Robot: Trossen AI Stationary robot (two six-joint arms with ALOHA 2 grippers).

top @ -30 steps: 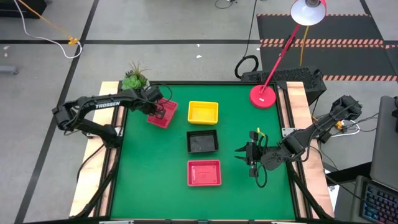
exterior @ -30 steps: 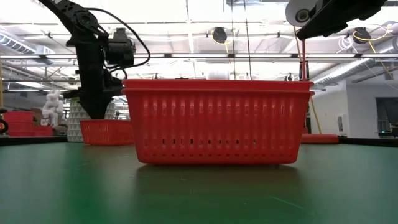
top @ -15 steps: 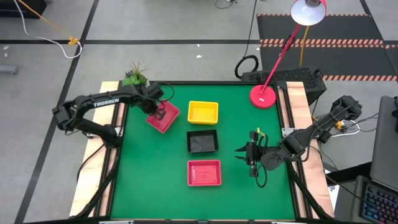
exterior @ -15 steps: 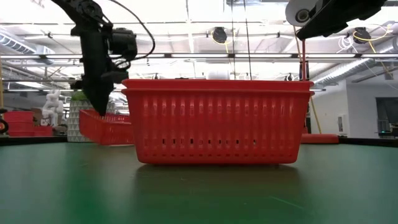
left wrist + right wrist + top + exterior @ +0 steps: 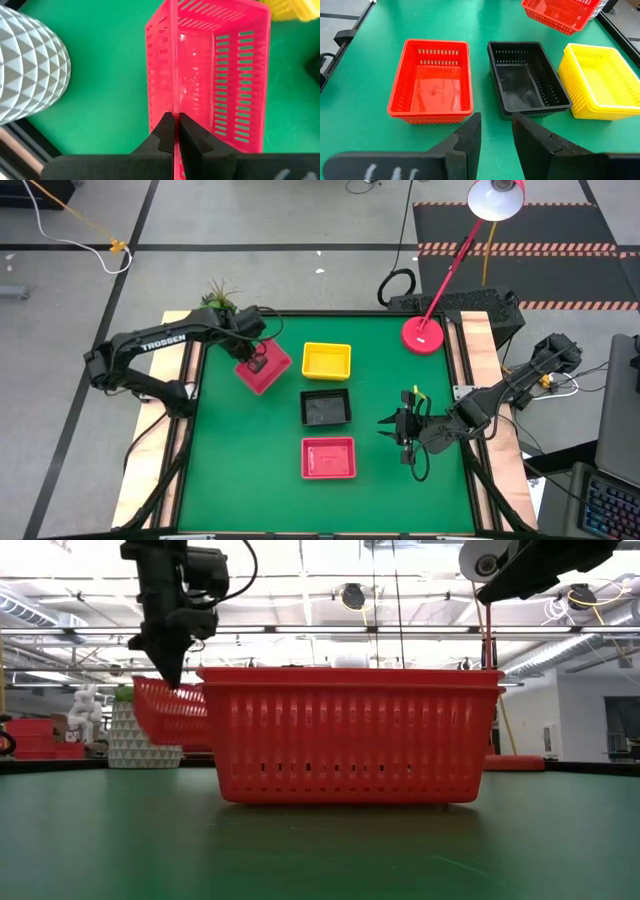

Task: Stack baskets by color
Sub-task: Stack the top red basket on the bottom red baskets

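My left gripper (image 5: 257,360) hangs over the table's far left, shut on a red basket (image 5: 265,370), which also shows in the low view (image 5: 172,712) and the right wrist view (image 5: 559,12). Down the table's middle stand yellow baskets (image 5: 327,360) farthest, black baskets (image 5: 326,407) in the middle and red baskets (image 5: 329,458) nearest, each flat on its base. My right gripper (image 5: 388,432) waits open to the right of the black and red baskets, and its fingers (image 5: 470,137) hold nothing. My left gripper pinches one long side wall of the red basket at its rim (image 5: 173,107), one finger inside the basket and one outside. The fingers come from above, pointing steeply down. The basket hangs below them, tilted and clear of the table (image 5: 150,700).
A white faceted plant pot (image 5: 217,306) stands at the far left corner, close beside the held basket (image 5: 25,75). A red lamp base (image 5: 423,333) sits at the far right. Bare green mat lies along the near edge and to the left of the row.
My left gripper has risen with the red basket. The basket first tipped up on one side, then came clear of the table. It now hangs tilted and has turned a little as seen from above.
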